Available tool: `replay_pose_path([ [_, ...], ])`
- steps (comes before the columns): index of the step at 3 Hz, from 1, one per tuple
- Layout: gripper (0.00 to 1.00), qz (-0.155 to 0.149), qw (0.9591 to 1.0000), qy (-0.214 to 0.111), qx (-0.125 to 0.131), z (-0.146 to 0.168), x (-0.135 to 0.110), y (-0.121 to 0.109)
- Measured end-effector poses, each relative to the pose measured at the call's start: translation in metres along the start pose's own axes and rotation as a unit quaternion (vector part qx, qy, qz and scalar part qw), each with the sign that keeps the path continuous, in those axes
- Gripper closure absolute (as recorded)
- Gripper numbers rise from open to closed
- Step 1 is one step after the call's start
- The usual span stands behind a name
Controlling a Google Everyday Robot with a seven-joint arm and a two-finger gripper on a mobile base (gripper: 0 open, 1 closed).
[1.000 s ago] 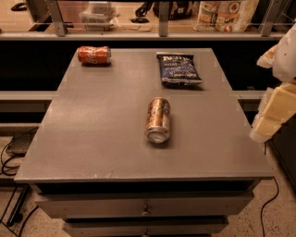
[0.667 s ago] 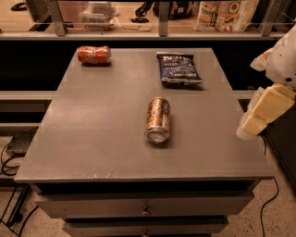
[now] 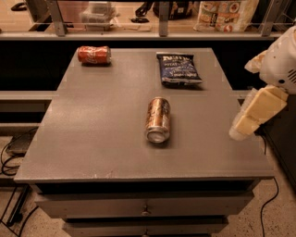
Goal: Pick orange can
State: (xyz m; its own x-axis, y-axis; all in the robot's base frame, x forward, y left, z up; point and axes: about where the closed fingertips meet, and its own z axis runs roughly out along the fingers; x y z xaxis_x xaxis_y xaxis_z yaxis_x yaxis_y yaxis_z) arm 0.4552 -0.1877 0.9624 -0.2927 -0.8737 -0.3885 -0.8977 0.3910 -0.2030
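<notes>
The orange can (image 3: 157,119) is a metallic copper-orange drink can with whitish label patches. It lies on its side near the middle of the grey table (image 3: 92,139), its silver end toward the front edge. The gripper (image 3: 252,118) hangs over the table's right edge, to the right of the can and well apart from it, with cream-coloured fingers (image 3: 259,109) pointing down and left. It holds nothing that shows.
A brighter red-orange soda can (image 3: 94,54) lies on its side at the table's back left. A dark blue chip bag (image 3: 179,68) lies at the back right. A shelf with a rail and packages (image 3: 222,14) runs behind. Cables (image 3: 9,162) lie on the floor at left.
The gripper has moved leftward and a little down from beyond the table's right edge, coming in over that edge. The cans and the bag have not moved.
</notes>
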Motion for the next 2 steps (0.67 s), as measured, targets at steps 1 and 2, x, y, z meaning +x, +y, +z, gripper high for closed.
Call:
replay_pose_path([
  [1,0.0,-0.008,0.9987,-0.05,-0.009,0.016,-0.025,0.007],
  [2,0.0,-0.023,0.9926,-0.117,-0.026,0.035,-0.065,0.014],
])
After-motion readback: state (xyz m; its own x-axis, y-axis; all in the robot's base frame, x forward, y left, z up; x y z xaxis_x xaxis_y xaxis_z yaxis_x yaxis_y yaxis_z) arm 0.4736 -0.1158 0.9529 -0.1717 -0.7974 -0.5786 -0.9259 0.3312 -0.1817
